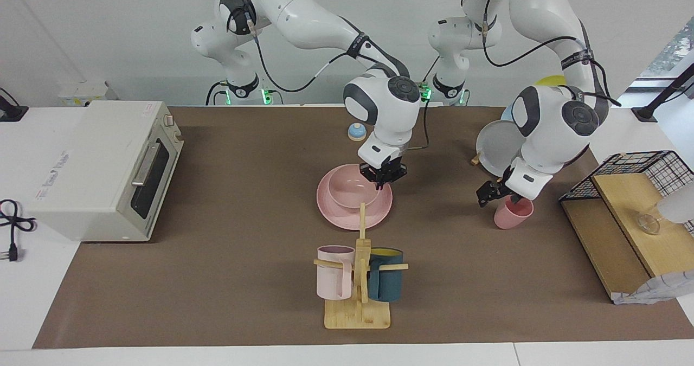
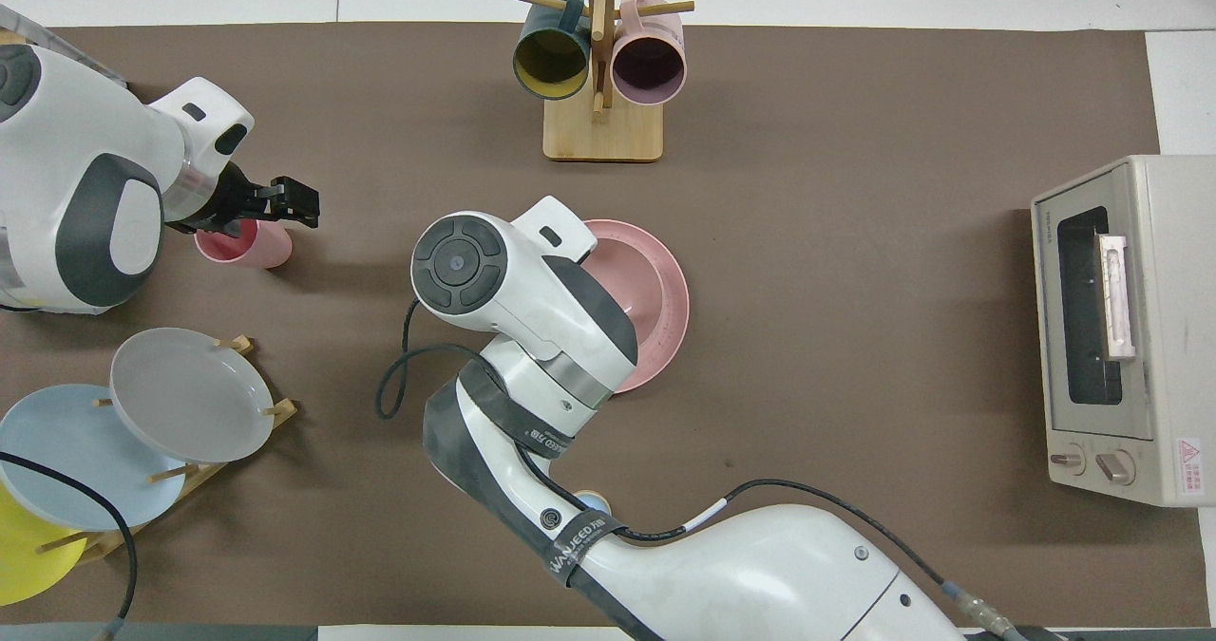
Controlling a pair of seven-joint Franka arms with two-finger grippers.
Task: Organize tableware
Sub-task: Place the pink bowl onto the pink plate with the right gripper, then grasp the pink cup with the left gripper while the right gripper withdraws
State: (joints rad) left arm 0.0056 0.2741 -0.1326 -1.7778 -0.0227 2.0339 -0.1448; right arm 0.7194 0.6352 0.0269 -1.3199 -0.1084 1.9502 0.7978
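One plate (image 1: 332,213), one bowl (image 1: 347,190), one cup (image 1: 507,218)

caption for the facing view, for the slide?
Right gripper sets pink bowl on pink plate; open left gripper hovers near pink cup rim.

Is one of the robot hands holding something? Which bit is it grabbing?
The right gripper is shut on the pink bowl, pinching its rim on the plate. The left gripper is open near the pink cup's rim, holding nothing yet.
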